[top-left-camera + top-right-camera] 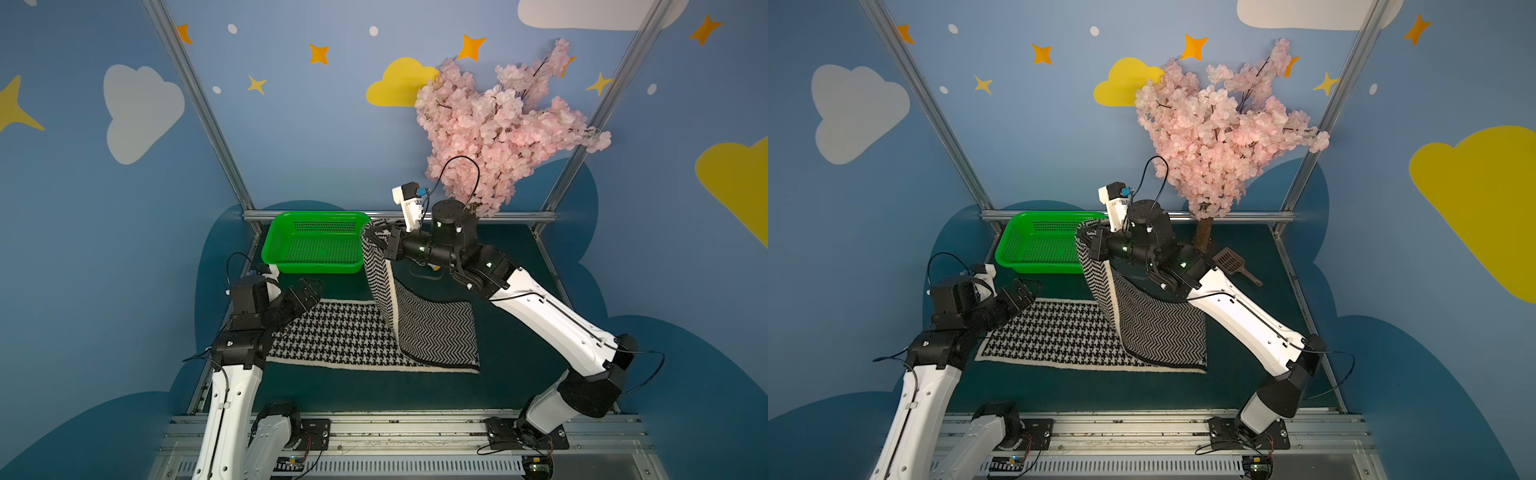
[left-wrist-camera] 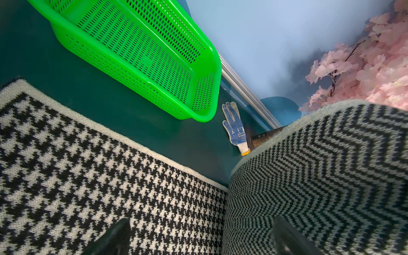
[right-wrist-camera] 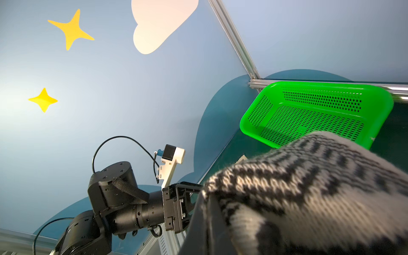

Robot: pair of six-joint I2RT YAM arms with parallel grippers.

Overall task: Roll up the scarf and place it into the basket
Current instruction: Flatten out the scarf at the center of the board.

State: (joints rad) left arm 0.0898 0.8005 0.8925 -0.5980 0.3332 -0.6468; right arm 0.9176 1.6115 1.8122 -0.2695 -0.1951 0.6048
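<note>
The scarf (image 1: 332, 332) lies with its houndstooth half flat on the green table in both top views. Its other half rises, zigzag side out (image 1: 1158, 328), to my right gripper (image 1: 380, 241), which is shut on the scarf's end beside the right end of the basket (image 1: 316, 266). The green mesh basket (image 3: 249, 123) stands with nothing in it at the back left. My left gripper (image 1: 313, 291) hangs open just above the scarf's left end (image 2: 88, 165), with nothing between its fingers (image 2: 114, 234). In the right wrist view the knit (image 3: 309, 187) drapes over the right gripper (image 3: 209, 225) and hides its tips.
A white-and-blue dotted glove (image 2: 235, 130) lies on the table beyond the basket's end. A pink blossom tree (image 1: 498, 124) stands at the back right on a brown trunk (image 1: 1202, 237), with a brown slotted scoop (image 1: 1231, 262) next to it. Metal frame posts bound the table.
</note>
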